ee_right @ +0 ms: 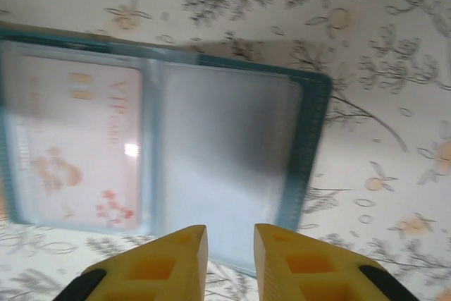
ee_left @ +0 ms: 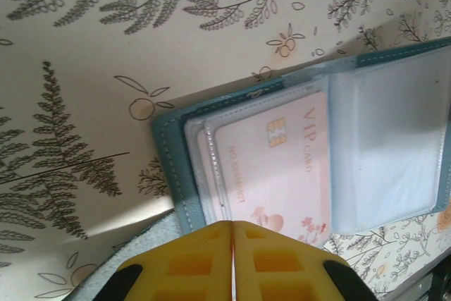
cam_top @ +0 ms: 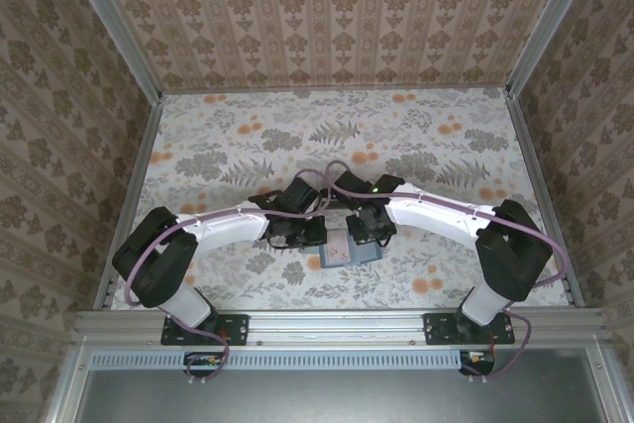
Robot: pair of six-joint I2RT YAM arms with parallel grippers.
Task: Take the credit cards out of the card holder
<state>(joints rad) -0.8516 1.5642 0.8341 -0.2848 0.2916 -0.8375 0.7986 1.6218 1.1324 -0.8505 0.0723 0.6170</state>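
Teal card holder [ee_right: 225, 146] beyond right gripper's [ee_right: 230, 243] fingers [ee_right: 176, 262]

Left arm [cam_top: 213, 230] and right arm [cam_top: 446, 213] white, reaching inward from the near corners, elbows bent out, wrists almost meeting at centre, left pincer [ee_left: 231, 259] with yellow fingers [ee_left: 187, 266] pressed flat together, right pincer [ee_right: 230, 262] slightly parted, narrow gap between its tips

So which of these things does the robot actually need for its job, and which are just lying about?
Part of the job:
- the open teal card holder
- the pink VIP card in one of its clear pockets
- the left pincer, shut
- the right pincer, slightly open

Just there:
- the floral tablecloth
- the patterned walls
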